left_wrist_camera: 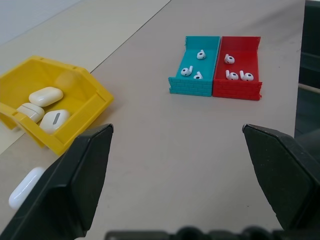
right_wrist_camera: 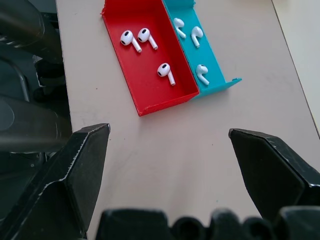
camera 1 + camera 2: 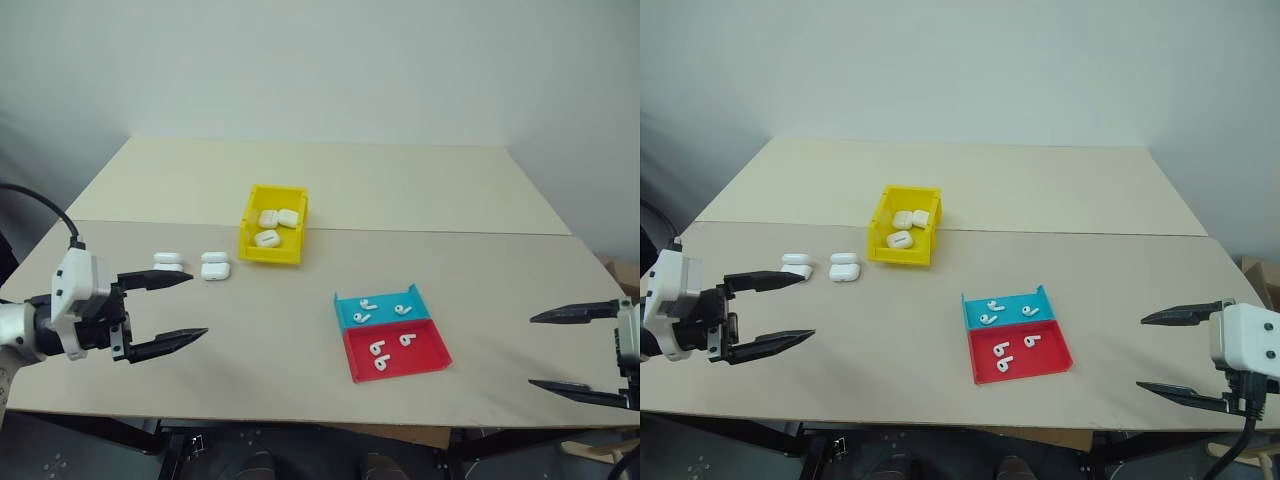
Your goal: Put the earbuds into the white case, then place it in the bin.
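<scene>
Three earbuds (image 3: pixel 403 310) lie in a shallow blue tray (image 3: pixel 383 318), and three more (image 2: pixel 165 71) in the red tray (image 3: pixel 425 352) beside it. Two white cases (image 3: pixel 215 266) sit open on the table, left of the yellow bin (image 3: pixel 270 253). Three more cases (image 1: pixel 46 96) lie inside the bin. My left gripper (image 3: pixel 198 304) hovers open just in front of the two loose cases, with nothing between its fingers. At the table's right front edge, my right gripper (image 3: pixel 531 350) is open and empty, to the right of the trays.
The table (image 3: pixel 300 340) is made of two tan boards with a seam across the middle. A white wall stands behind it. Bare tabletop lies between the bin, the trays and both grippers.
</scene>
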You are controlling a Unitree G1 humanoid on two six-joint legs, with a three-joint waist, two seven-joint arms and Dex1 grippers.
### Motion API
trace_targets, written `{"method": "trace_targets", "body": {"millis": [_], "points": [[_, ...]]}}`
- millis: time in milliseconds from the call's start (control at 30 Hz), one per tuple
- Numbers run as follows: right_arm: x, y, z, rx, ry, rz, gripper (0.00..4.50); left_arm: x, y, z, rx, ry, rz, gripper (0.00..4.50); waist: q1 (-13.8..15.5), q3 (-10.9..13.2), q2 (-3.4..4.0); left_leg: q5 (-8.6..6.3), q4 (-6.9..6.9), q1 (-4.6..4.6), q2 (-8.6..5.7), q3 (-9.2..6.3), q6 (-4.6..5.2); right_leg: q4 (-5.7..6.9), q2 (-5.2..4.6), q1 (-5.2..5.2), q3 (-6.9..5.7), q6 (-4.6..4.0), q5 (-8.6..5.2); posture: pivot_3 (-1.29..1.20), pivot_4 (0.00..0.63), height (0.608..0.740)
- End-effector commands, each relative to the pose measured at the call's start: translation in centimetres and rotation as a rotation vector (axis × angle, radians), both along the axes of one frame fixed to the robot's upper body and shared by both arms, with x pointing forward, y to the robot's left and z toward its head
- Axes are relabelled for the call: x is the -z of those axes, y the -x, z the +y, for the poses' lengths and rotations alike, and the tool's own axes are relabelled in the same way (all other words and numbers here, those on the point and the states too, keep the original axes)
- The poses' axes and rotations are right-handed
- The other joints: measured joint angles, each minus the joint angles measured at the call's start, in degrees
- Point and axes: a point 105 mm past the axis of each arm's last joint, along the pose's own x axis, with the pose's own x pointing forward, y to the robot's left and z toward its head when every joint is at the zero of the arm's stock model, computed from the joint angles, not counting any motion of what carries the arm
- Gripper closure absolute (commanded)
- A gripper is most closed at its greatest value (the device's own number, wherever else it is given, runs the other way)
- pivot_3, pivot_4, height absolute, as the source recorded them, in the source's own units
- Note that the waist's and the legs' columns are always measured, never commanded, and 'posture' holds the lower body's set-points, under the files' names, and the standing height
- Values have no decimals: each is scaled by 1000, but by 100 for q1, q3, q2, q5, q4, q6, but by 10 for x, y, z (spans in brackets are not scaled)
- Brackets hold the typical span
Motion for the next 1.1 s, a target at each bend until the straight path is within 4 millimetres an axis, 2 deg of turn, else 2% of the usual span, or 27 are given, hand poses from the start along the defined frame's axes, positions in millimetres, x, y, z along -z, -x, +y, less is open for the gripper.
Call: {"method": "trace_targets", "body": {"millis": [33,467,633,767,900,1033,1100], "points": [[-5,-2,1,-8,13,-31,82,-10,0,-3,-1,4,-58,0,1,0,0,0,0,0,0,0,0,0,0,0,0,0,0,0,150,740],[-1,-2,2,-7,18,-10,82,-6,0,-3,-53,-58,-88,0,1,0,0,0,0,0,0,0,0,0,0,1,1,0,0,0,150,740],[1,-10,-3,51,48,-17,82,-15,-4,-4,-213,-75,-191,0,-4,0,-4,0,0,0,0,2,0,0,-1,1,2,0,0,0,150,740],[2,-12,-3,79,51,16,82,-16,-3,0,-283,-126,-133,0,-1,0,-6,0,0,2,0,2,0,2,0,1,3,0,1,0,150,740],[7,-22,-5,138,50,29,82,-5,-31,33,-551,-300,59,0,12,2,-8,0,0,10,0,2,0,4,1,2,4,-1,0,0,150,740],[11,-27,-1,160,35,41,82,-10,-64,62,-844,-268,235,0,20,2,-9,1,2,15,-5,0,0,2,0,6,3,10,-6,0,150,740],[13,-29,1,170,29,49,82,-14,-75,65,-915,-228,340,0,16,4,-13,1,2,8,-5,-2,0,5,2,5,4,6,-3,0,150,740]]}}
